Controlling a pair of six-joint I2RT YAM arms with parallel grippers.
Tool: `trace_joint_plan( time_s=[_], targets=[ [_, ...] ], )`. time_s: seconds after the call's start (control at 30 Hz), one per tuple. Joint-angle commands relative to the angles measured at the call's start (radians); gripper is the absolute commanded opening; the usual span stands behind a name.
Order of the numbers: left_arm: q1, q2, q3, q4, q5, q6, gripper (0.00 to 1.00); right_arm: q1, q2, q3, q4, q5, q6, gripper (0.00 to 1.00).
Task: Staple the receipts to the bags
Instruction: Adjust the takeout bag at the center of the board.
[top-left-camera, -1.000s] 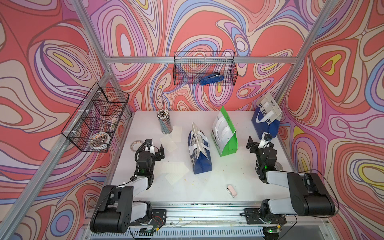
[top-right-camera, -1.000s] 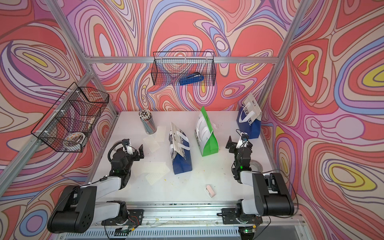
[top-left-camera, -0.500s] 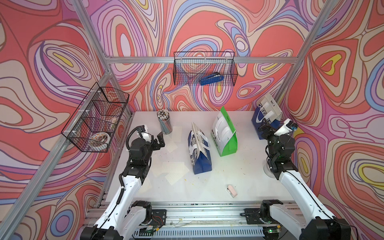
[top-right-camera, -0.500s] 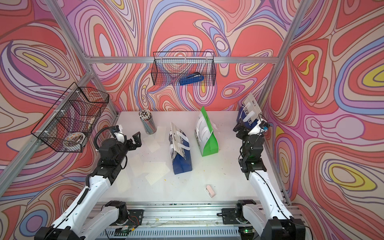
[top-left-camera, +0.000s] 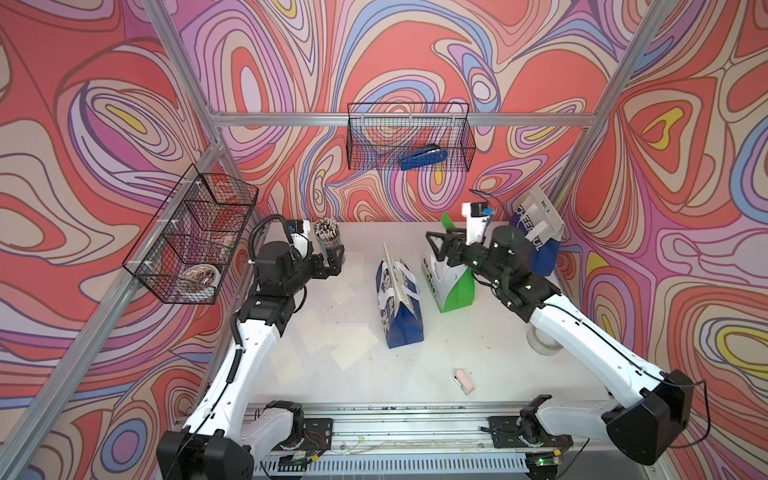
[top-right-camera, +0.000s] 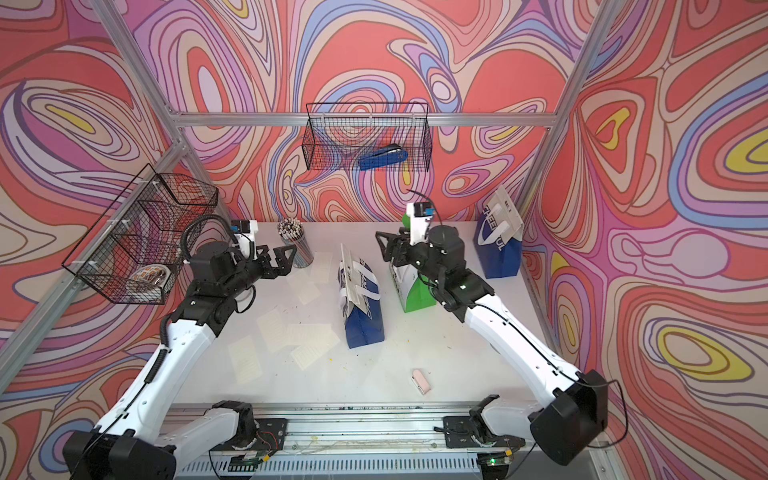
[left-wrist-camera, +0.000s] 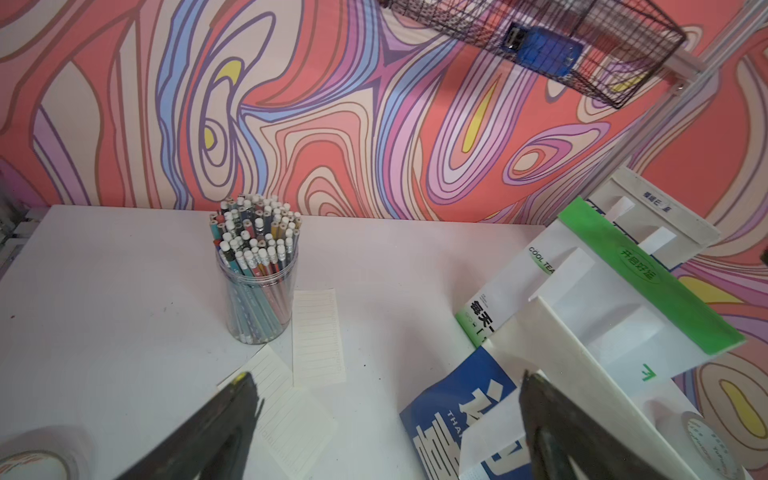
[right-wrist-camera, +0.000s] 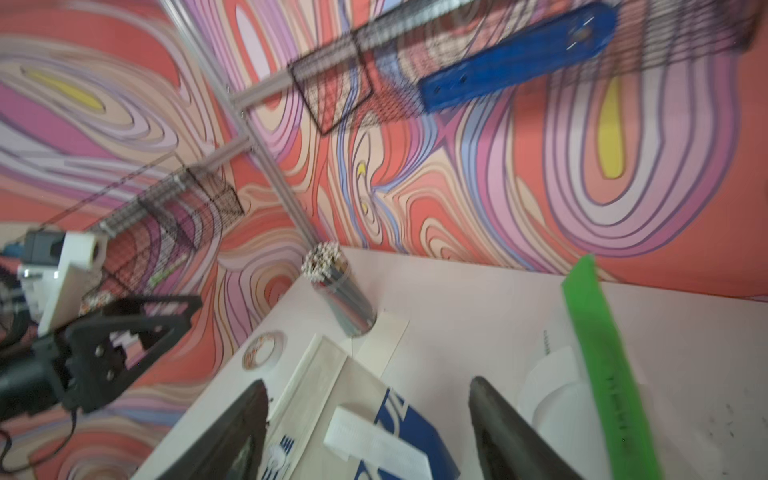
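White paper receipts (top-left-camera: 349, 337) lie loose and flat on the left half of the table (top-left-camera: 478, 353), none yet fixed to a bag. The three bags stand behind and to the right of them: the blue bag with Chinese characters (top-left-camera: 400, 309) at centre, the green-and-white bag (top-left-camera: 455, 286) just beside it, and the "CHEERFUL" bag (top-left-camera: 540, 245) in the far right corner. Within the last second both arms have risen from a folded rest low at the near edge and now reach out over the work surface. Left gripper (top-left-camera: 334, 262): jaws spread wide and empty, hovering near the pencil cup (top-left-camera: 328, 237) and above the far receipts. Right gripper (top-left-camera: 436, 243): jaws apart with nothing between them, poised above the top of the green-and-white bag and facing the rear of the cell. The blue stapler (top-left-camera: 424, 158) lies untouched in the wire basket (top-left-camera: 365, 141) on the back wall. Interpretation: the change is deployment only. No task object has moved, so the job stands at its very start. The right arm's heading suggests the green-and-white bag is to be handled first, while the left arm is placed to pick up a receipt.
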Motion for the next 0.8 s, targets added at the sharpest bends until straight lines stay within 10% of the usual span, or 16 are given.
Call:
trace_joint_plan(
  time_s=[0.0,0.57,0.77],
  targets=[
    [0.0,0.034,0.035,-0.137,-0.084,0.029,1.0,0.12,0.079,0.116,-0.243,0.037,-0.069,0.73],
    [0.0,0.077,-0.011,-0.151,-0.113,0.057,1.0,0.319,0.399,0.536,-0.888,0.285,0.054,0.23],
    [0.0,0.061,-0.028,-0.137,-0.114,0.054,1.0,0.319,0.451,0.672,-1.018,0.429,0.012,0.25]
  ],
)
